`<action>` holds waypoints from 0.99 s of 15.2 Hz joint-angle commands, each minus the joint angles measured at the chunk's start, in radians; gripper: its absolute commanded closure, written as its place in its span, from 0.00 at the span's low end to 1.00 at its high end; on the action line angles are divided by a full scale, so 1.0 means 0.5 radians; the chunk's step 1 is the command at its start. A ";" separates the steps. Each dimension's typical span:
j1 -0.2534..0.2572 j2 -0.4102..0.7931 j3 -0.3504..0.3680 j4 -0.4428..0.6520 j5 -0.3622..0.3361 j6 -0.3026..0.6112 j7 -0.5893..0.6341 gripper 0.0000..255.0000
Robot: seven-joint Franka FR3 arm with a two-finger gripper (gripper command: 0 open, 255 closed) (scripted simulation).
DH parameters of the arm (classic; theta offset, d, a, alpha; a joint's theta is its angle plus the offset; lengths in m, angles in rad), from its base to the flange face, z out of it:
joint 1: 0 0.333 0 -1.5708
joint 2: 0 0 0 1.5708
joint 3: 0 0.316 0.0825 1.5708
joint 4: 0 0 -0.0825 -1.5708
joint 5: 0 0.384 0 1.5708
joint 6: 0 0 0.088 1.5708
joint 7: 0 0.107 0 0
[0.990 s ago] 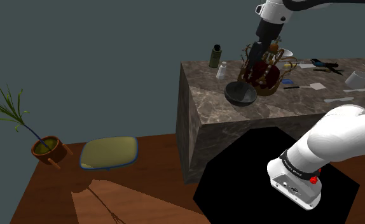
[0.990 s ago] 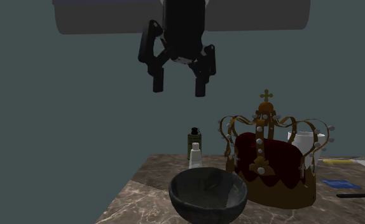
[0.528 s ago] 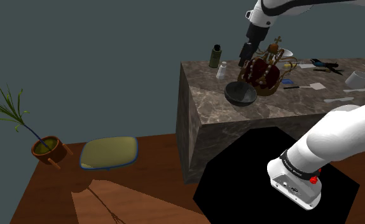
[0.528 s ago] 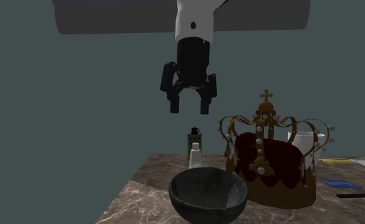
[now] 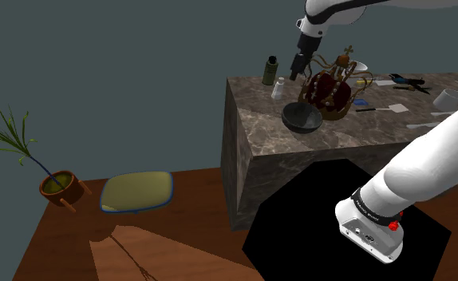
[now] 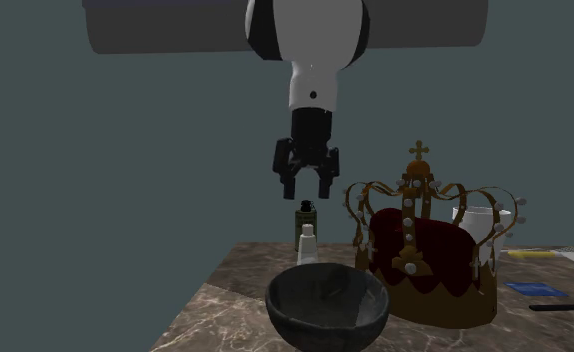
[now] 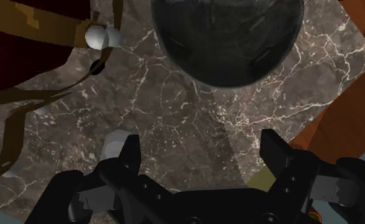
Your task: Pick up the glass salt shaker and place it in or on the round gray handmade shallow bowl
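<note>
The salt shaker [image 5: 278, 87] is a small pale bottle with a white cap, standing upright near the far corner of the marble counter [image 5: 315, 140]. It shows too in the second exterior view [image 6: 306, 243], just behind the dark round bowl [image 6: 327, 305]. That bowl [image 5: 302, 117] sits near the counter's front edge. My gripper [image 5: 298, 70] hangs open in the air above the shaker, holding nothing; its black fingers [image 6: 287, 190] stand apart. In the wrist view the gripper [image 7: 200, 156] is over bare marble, with the bowl [image 7: 229, 38] ahead and a pale object, probably the shaker [image 7: 114, 143], by one finger.
A dark olive bottle [image 5: 270, 70] stands right behind the shaker. A gold and red crown [image 5: 333, 86] sits beside the bowl. Scissors [image 5: 407, 82], a white mug [image 5: 449, 98] and flat cards lie farther along. Below are a potted plant [image 5: 56, 185] and a cushioned stool [image 5: 136, 191].
The gripper has moved from above the bowl toward the shoulder view's left and the counter's far corner, ending above the shaker and the bottle. It stayed open.
</note>
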 commanded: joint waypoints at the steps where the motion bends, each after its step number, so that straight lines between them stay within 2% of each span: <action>1: -0.015 0.163 -0.031 0.128 0.036 0.025 -0.084 0.00; 10: -0.139 0.869 -0.073 0.810 0.222 -0.005 -0.384 0.00; 15: -0.137 0.906 -0.064 0.725 0.237 0.115 -0.394 0.00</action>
